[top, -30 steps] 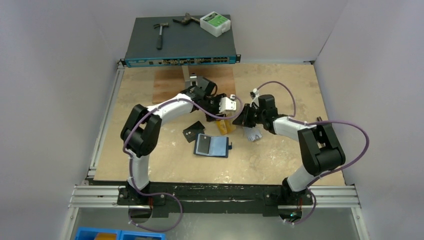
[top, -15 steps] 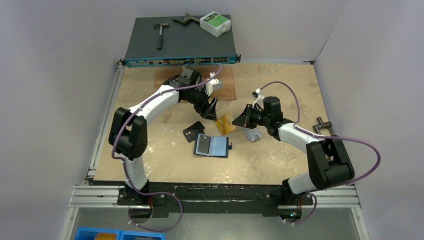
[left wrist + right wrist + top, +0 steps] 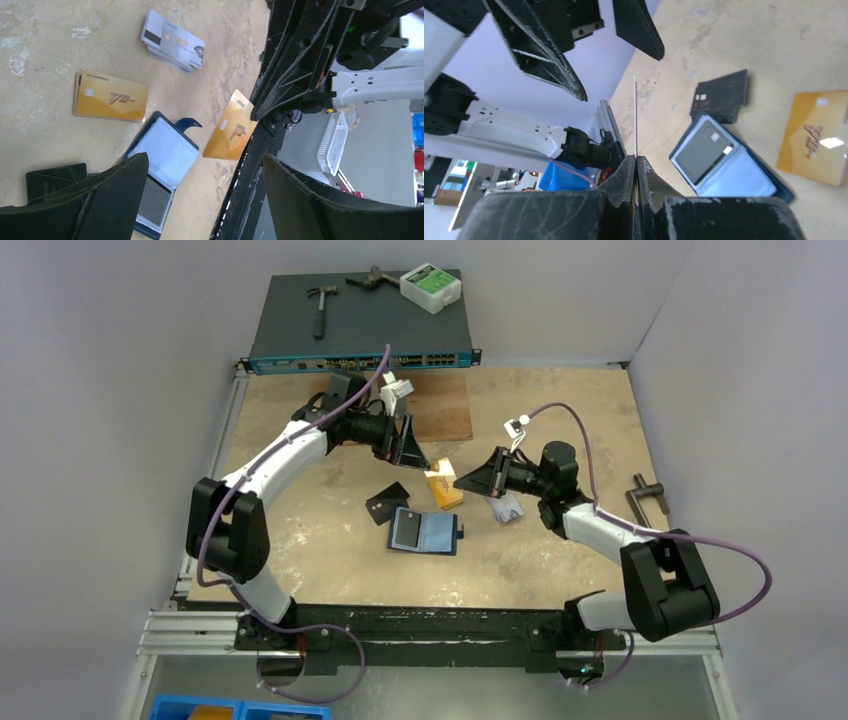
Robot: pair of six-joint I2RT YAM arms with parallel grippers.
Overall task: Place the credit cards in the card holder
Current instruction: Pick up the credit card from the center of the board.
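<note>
My right gripper (image 3: 463, 480) is shut on an orange-gold credit card (image 3: 230, 132) and holds it above the table; the right wrist view shows that card edge-on (image 3: 635, 115) between the closed jaws (image 3: 636, 159). My left gripper (image 3: 412, 454) is open and empty, hovering behind it (image 3: 205, 160). The navy card holder (image 3: 425, 531) lies open on the table with a dark card in one pocket (image 3: 701, 150). Another gold card (image 3: 111, 95) lies flat behind the holder. A black card (image 3: 387, 504) lies left of the holder. Silver-grey cards (image 3: 507, 508) lie stacked below my right arm.
A network switch (image 3: 360, 335) stands at the back, with a hammer (image 3: 320, 308) and a white-green box (image 3: 430, 287) on it. A wooden board (image 3: 445, 405) lies in front of it. A black T-handle tool (image 3: 645, 495) lies at the right. A blue bin (image 3: 240, 708) sits below the rail.
My left gripper has drawn back and to the left, away from the right gripper, and is open. My right gripper has risen, keeping the gold card.
</note>
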